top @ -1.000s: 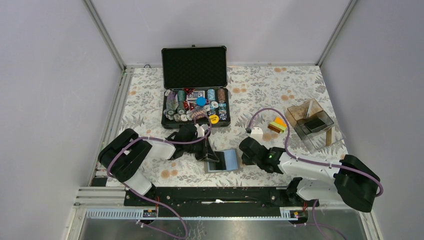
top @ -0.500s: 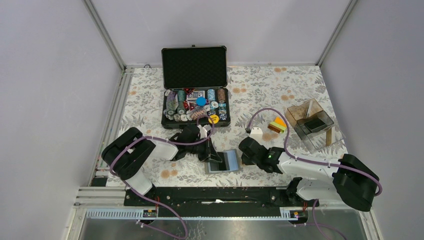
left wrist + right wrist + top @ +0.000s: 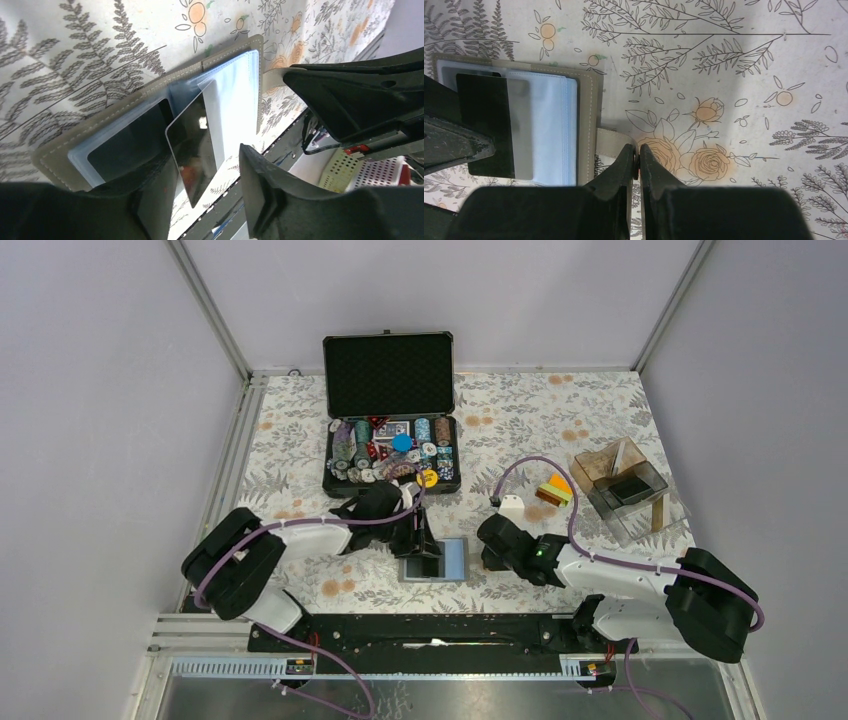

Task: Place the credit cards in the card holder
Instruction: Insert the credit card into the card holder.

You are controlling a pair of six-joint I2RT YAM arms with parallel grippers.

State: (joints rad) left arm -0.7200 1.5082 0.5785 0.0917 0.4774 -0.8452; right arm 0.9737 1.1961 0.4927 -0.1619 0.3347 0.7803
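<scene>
The grey card holder (image 3: 452,561) lies open on the floral cloth between the two arms. In the left wrist view its clear sleeves (image 3: 235,95) show, and a dark glossy card (image 3: 192,150) sits partly slid into one. My left gripper (image 3: 202,170) is open, one finger on each side of that card. The right gripper (image 3: 638,150) is shut on the card holder's strap (image 3: 611,141). A small stack of orange, yellow and green credit cards (image 3: 553,490) lies to the right, apart from both grippers.
An open black chip case (image 3: 390,430) stands behind the left gripper (image 3: 420,540). A clear brownish acrylic box (image 3: 625,485) sits at the right. A small white part of the right arm shows by its cable. The black base rail (image 3: 430,630) runs along the near edge.
My left gripper has opened and let go of the dark card, which stays in the sleeve. The card holder and the left arm have shifted slightly left. The right gripper has not moved.
</scene>
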